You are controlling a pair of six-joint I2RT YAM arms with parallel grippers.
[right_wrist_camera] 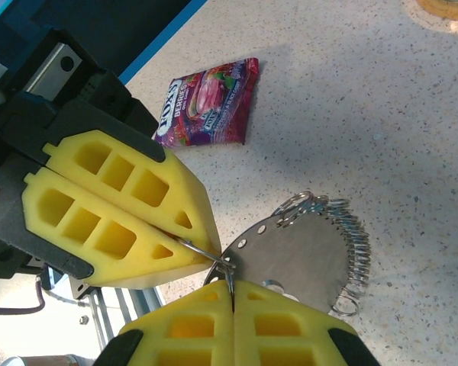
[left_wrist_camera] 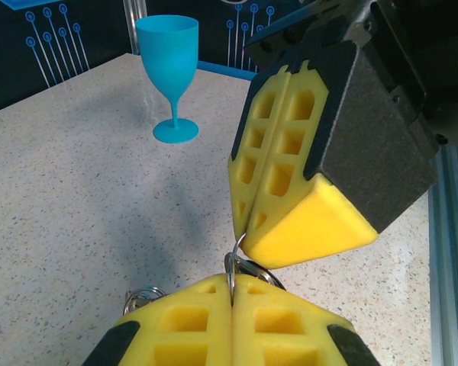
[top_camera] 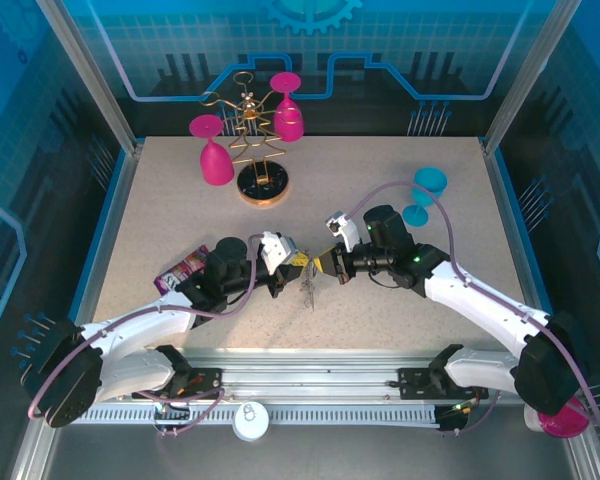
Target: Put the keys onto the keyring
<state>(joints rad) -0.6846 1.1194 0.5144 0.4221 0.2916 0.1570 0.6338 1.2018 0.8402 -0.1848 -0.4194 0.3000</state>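
Ring (right_wrist_camera: pixel 197 249) pinched by left claw (left_wrist_camera: pixel 230 287) and right claw (right_wrist_camera: pixel 230 288); right-wrist view adds sweet packet (right_wrist_camera: pixel 210 103), left-wrist goblet (left_wrist_camera: pixel 168 69)

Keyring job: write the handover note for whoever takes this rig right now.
Left gripper: shut on the keyring, at a wire loop on its rim.
Right gripper: shut on a separate small ring that meets that loop.
Keyring: flat silver disc edged with small split rings, held between the two grippers.
Done: keyring gripped from both sides.
Left: thread the keys on; whether any is on already I cannot tell.
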